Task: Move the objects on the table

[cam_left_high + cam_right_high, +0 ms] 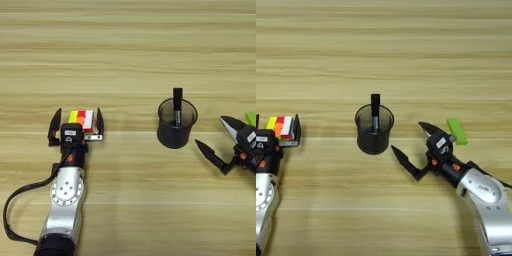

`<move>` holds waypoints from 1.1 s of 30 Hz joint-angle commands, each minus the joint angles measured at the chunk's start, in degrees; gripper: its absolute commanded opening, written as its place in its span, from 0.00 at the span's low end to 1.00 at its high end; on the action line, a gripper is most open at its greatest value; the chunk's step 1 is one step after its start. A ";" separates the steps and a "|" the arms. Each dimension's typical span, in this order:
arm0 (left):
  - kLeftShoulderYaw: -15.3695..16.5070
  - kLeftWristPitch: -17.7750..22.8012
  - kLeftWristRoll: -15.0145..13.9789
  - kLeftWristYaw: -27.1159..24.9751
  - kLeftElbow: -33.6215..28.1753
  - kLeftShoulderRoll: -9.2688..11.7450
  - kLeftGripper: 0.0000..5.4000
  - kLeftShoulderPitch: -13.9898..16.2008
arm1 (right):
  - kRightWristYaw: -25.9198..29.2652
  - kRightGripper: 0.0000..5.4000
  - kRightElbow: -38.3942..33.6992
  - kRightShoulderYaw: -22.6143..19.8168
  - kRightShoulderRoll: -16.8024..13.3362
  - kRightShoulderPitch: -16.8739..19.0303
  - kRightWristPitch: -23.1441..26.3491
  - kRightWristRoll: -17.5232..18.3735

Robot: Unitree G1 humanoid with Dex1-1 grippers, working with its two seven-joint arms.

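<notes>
On the light-brown wood-grain table [130, 55], at lower left, the left gripper [76, 125] spreads its black fingers around a small multicoloured puzzle cube [82, 120]. At centre, a round black mesh cup [374, 131] holds an upright black marker [375, 111]. To its right, the right gripper [412, 144] gapes open near a flat bright-green rectangular block [457, 131].
</notes>
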 commanded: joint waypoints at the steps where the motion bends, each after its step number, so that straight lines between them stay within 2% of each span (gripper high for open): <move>1: 0.24 0.77 -0.02 -0.01 -0.49 0.29 1.00 0.11 | 0.51 1.00 0.29 1.91 0.13 -1.36 -0.14 -1.06; 14: 0.21 0.79 0.09 0.20 -0.92 0.15 1.00 0.37 | 0.76 1.00 4.28 6.26 1.62 -6.08 -0.72 -2.65; 33: 0.17 0.99 0.17 0.42 -1.22 -0.06 1.00 0.47 | 1.73 1.00 11.16 8.36 4.08 -11.51 -1.84 -3.20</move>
